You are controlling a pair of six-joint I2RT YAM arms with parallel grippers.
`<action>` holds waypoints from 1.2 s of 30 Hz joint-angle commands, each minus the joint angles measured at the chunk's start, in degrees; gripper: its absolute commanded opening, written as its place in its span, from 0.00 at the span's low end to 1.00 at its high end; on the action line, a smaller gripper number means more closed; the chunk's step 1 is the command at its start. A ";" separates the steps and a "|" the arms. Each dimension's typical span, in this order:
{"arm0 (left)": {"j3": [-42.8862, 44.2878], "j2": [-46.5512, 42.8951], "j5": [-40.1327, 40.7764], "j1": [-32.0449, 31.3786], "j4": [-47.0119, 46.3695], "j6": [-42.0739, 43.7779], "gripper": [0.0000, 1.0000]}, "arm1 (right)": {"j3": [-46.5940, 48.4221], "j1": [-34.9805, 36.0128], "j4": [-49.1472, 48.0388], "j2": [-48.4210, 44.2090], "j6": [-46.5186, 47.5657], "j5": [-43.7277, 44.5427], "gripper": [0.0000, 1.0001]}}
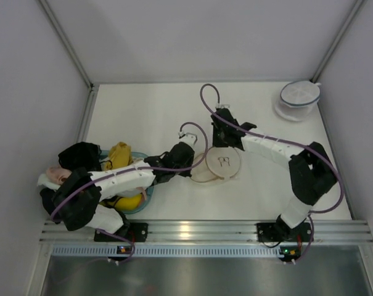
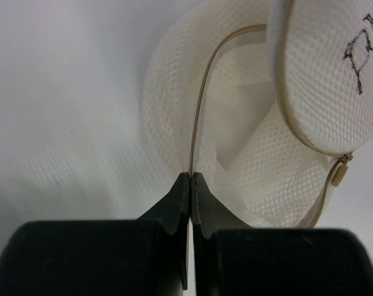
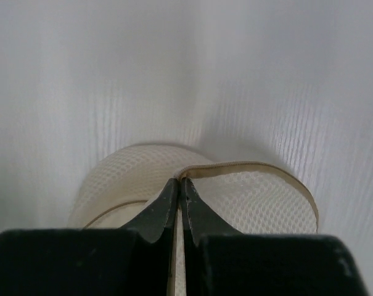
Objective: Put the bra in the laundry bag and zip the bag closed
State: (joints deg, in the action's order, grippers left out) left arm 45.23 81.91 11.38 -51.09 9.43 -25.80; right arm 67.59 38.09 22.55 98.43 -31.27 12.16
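The laundry bag [image 1: 228, 168], white mesh with a tan zip rim and a dark mark on its lid, lies partly open at the table's middle. My left gripper [image 1: 193, 161] is shut on the tan rim of the bag's lower half [image 2: 174, 92] at its left side. The lid with the dark mark [image 2: 334, 68] stands apart from it, and the zip pull [image 2: 340, 176] hangs at the right. My right gripper [image 1: 222, 144] is shut on the lid's far rim [image 3: 260, 203]. The mustard-yellow bra [image 1: 119, 154] lies in a pile at the left, partly under my left arm.
The pile at the left sits in a teal-rimmed holder [image 1: 148, 192] with a black garment [image 1: 80, 154] and a pink one [image 1: 53, 175]. A second round mesh bag with a blue rim [image 1: 299, 98] stands at the far right corner. Walls close in both sides.
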 commanded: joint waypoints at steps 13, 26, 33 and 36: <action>3.99 -9.22 24.93 0.11 4.28 -23.41 0.00 | -27.06 -3.97 -19.39 -44.02 8.24 -2.84 0.00; 5.48 -4.57 25.19 -3.49 4.10 -22.10 0.00 | -30.16 -6.09 8.98 -68.29 -2.66 -4.77 0.67; 8.02 -4.91 24.65 -3.93 4.45 -16.13 0.00 | -25.93 -6.01 5.26 -53.80 -0.99 -11.81 0.81; 9.17 -6.93 26.76 -3.93 7.26 -14.46 0.00 | -29.61 -5.39 -6.65 -48.17 -3.01 -11.72 0.77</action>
State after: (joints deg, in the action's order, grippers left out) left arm 51.29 77.97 35.29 -54.76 15.14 -43.62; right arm 40.12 32.47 25.96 46.04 -32.99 2.44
